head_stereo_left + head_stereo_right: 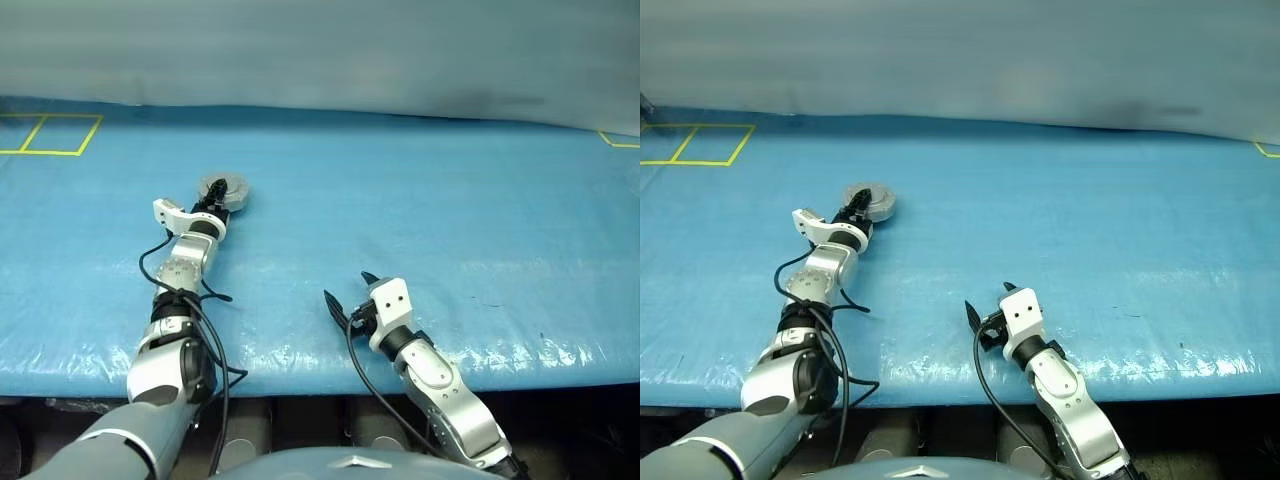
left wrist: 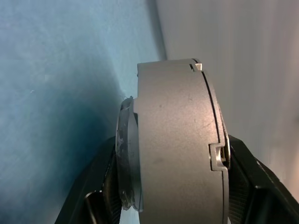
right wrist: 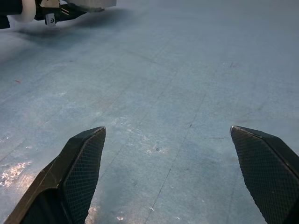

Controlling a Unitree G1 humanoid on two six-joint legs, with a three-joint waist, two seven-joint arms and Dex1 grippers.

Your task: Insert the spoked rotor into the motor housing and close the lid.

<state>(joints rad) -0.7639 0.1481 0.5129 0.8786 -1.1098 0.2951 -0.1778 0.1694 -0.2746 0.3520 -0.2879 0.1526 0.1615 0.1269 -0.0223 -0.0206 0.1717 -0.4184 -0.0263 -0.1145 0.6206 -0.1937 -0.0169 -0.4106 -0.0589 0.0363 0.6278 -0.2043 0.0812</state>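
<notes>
**Spotter:** What have you got in the left pincer?

**Operator:** My left gripper (image 1: 214,200) is clamped partway closed on the round silver-grey motor housing (image 1: 225,190), gripping across its thickness. In the left wrist view one black finger (image 2: 100,186) sits against one face and the other against the opposite face, with the grey rim standing up between them. A seam runs round that rim, so I judge the smooth grey disc lid (image 2: 216,140) is already down on the housing. I cannot see the rotor, so I take it to be inside, though I can't confirm that.

**Spotter:** And the right?

**Operator:** My right gripper (image 1: 348,292) is spread wide and holds nothing. Its wrist view has bare blue sheet between the fingers. It sits well apart from the housing, nearer to me and on my right.

**Spotter:** Where is the housing on the table?

**Operator:** Out ahead of the left gripper over the blue plastic-covered table (image 1: 450,230), far from the near edge. Whether it rests on the sheet or hangs just above it I cannot tell.

**Spotter:** How would you finish the step?

**Operator:** I'd settle the housing flat on the sheet, keep the squeeze even so the lid doesn't pop at the seam, then release slowly and back straight out. The risk I see is the puck rolling on its rim if it's let go on edge.
</notes>
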